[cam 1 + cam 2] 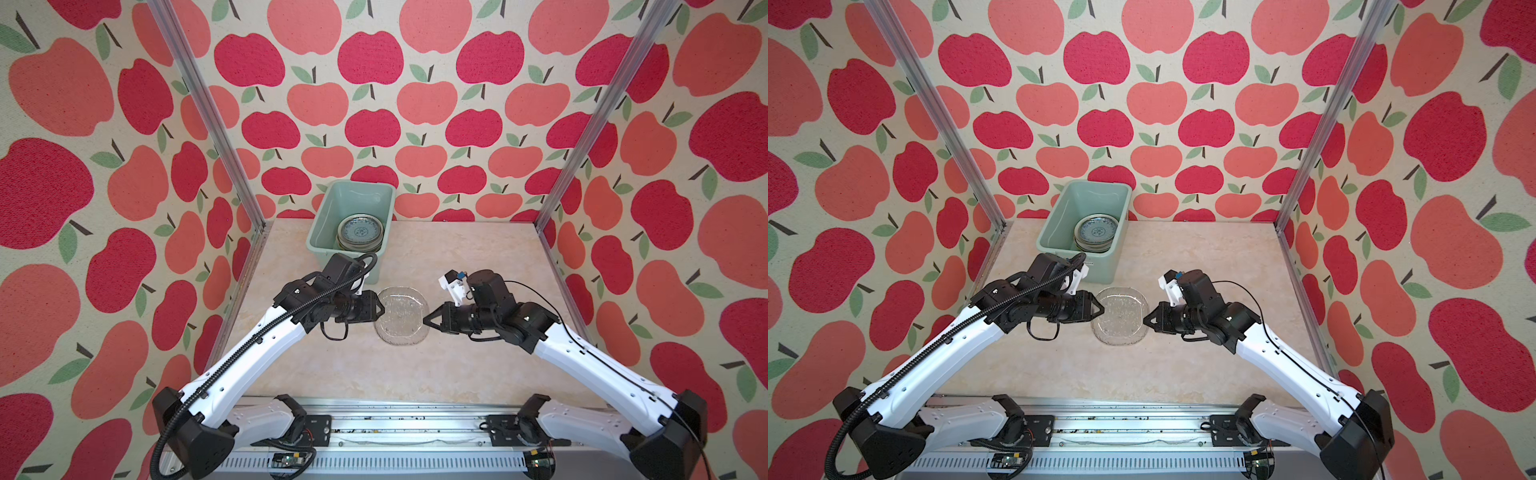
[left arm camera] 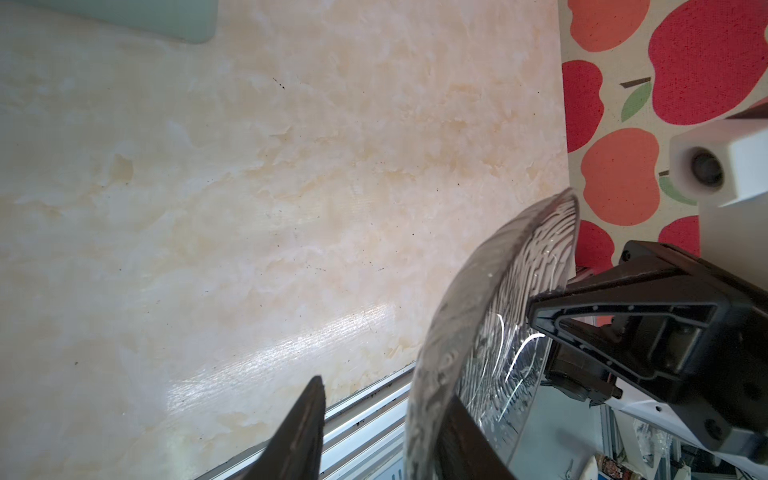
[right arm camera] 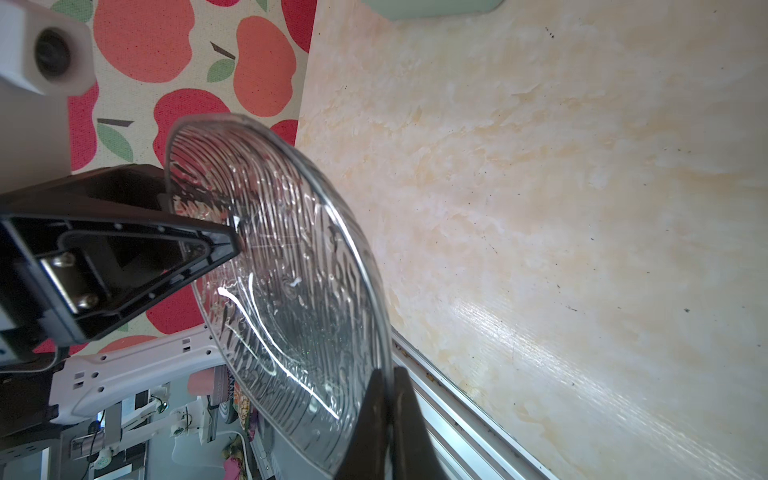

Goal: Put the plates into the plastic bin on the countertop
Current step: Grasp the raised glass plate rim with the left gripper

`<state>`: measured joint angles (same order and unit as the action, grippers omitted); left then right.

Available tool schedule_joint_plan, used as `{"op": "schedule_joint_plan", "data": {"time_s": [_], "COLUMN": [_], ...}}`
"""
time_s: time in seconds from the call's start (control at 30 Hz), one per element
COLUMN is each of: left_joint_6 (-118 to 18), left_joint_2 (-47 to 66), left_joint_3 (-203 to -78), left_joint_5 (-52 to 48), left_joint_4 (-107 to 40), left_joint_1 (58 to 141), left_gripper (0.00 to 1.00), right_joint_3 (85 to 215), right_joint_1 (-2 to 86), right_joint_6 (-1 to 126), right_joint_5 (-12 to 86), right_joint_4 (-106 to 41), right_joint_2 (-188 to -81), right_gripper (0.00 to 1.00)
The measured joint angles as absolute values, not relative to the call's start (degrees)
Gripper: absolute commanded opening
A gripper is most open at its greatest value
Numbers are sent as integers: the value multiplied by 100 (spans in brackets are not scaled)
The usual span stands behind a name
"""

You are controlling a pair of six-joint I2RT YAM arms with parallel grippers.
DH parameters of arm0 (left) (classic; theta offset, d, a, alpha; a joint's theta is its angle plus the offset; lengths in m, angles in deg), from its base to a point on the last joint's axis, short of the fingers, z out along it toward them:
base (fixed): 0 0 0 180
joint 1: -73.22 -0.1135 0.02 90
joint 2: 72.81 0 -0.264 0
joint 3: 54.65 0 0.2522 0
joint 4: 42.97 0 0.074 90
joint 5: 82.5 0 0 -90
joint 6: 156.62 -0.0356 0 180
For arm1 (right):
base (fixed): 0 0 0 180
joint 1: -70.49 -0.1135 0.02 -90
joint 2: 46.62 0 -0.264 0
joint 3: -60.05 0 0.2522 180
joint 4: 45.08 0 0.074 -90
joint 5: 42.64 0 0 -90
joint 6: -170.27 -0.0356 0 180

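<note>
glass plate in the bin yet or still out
Out. The glass plate is in front of the plastic bin, over the countertop, its rim pinched by the right hand. Other plates lie inside the bin.

Stacked plates [image 1: 360,232] fill the near right of the plastic bin [image 1: 327,218]; its far half lies free.

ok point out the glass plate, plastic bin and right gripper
glass plate [image 1: 401,316], in a top view, ribbed middle
plastic bin [image 1: 326,220], in a top view, left inner wall
right gripper [image 1: 425,321], in a top view, between its fingertips
</note>
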<state>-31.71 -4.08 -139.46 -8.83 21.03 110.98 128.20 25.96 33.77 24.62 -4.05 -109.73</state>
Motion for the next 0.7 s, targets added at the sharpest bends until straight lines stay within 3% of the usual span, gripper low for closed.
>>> {"op": "schedule_joint_plan", "data": {"time_s": [0.47,0.7], "left_joint_6": [-3127,-3002], "left_joint_2": [-281,-204], "left_joint_3": [-14086,-14182], "left_joint_5": [-881,-872], "left_joint_4": [1950,2007], "left_joint_1": [11199,11201], "left_gripper": [4,0], "right_joint_3": [12820,12822], "right_joint_1": [2755,2908], "right_joint_6": [3377,3434], "right_joint_5": [2436,2433], "right_joint_4": [-313,-311], "right_joint_2": [-10944,-10756], "right_gripper": [1,36]}}
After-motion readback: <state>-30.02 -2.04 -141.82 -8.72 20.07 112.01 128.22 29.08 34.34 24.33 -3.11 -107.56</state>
